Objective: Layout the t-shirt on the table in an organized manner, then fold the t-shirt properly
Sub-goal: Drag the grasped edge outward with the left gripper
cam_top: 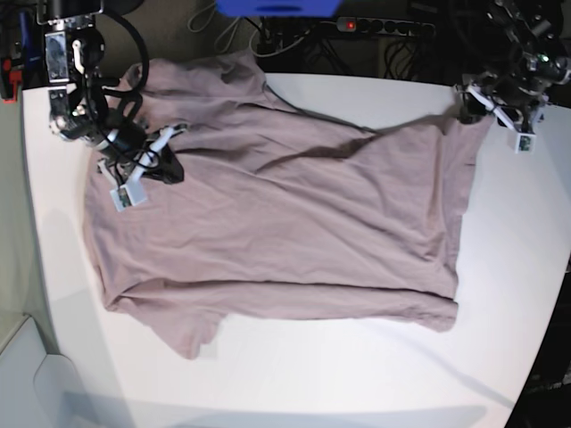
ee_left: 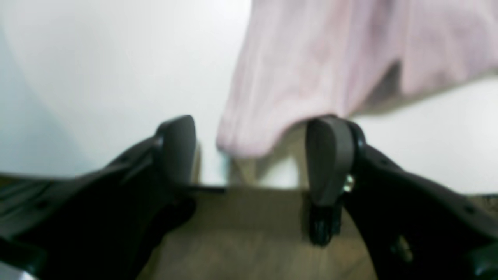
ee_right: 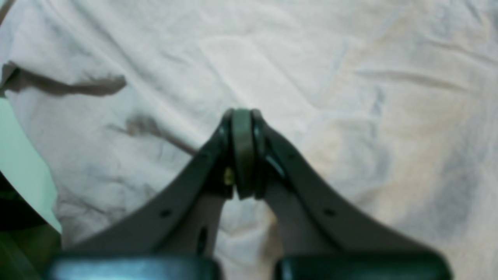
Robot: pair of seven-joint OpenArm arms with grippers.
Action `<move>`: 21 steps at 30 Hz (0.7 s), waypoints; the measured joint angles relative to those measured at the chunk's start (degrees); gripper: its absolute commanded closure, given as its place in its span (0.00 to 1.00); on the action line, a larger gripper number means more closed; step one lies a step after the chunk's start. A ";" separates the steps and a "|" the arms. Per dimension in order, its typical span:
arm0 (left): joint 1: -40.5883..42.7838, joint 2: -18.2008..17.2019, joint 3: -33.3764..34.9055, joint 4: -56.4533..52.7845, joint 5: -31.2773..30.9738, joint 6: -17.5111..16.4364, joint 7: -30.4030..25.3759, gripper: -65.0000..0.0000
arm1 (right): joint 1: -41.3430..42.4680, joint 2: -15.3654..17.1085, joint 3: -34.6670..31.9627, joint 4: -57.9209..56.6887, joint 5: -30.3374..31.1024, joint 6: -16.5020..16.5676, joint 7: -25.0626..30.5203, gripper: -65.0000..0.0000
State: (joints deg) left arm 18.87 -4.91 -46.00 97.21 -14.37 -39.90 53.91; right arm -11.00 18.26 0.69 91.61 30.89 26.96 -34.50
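Still the laying-out step: t-shirt (cam_top: 277, 232) spread wrinkled across the desk (cam_top: 500, 294). Left tool (ee_left: 249, 155) released at the two o'clock corner; right tool (ee_right: 243, 153) clenched empty at ten o'clock. Next, probably: grasping that corner, tugging outward.

A black power strip (cam_top: 379, 27) with a glowing red switch lies on the dark floor at the far side, cables (cam_top: 294, 40) tangled around it. A blurred blue object (cam_top: 277, 7) sits at the far edge, left of the strip.
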 measured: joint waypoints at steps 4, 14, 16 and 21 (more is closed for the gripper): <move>0.17 -0.04 0.04 -1.55 0.09 -0.02 0.04 0.41 | 0.00 0.02 0.00 0.00 0.00 0.00 0.00 1.00; -1.09 -0.33 1.97 -2.23 0.04 0.00 0.09 0.98 | 0.50 0.17 0.00 0.00 0.00 0.00 0.02 1.00; -1.14 -0.31 1.84 -1.79 0.04 0.00 0.07 1.00 | 0.46 0.17 0.00 0.00 0.00 0.00 0.00 1.00; -1.01 -1.14 1.42 5.64 0.02 -0.13 0.42 1.00 | 0.48 0.57 0.02 0.00 0.00 0.00 0.02 1.00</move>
State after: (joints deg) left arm 17.87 -6.04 -44.58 102.85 -14.35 -40.03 54.33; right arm -10.52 18.83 0.71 91.61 30.89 26.96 -34.48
